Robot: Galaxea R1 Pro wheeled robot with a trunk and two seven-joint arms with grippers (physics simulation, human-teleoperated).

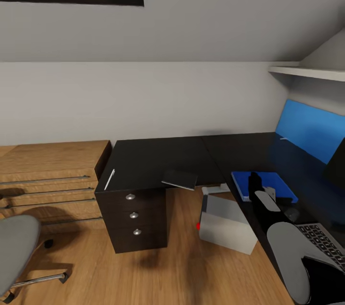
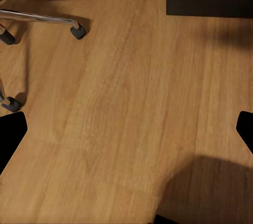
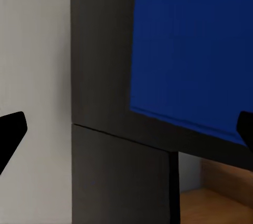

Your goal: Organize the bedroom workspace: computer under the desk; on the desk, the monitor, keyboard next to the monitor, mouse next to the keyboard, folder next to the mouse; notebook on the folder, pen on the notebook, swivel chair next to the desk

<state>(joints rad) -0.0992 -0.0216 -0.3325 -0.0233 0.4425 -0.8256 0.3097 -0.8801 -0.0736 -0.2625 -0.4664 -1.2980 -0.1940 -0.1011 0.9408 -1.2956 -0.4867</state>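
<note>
Soft, even rendered light; faint blurred shadows on the floor (image 2: 121, 103), slight overall blur.

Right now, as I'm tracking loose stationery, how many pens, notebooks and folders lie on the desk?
Pen: 1
Notebook: 1
Folder: 1
Total: 3, all on the desk.

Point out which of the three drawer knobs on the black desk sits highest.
The top knob, just under the desk surface below the pen. The middle knob and the bottom knob sit lower on the drawer unit, nearer the floor.
</note>
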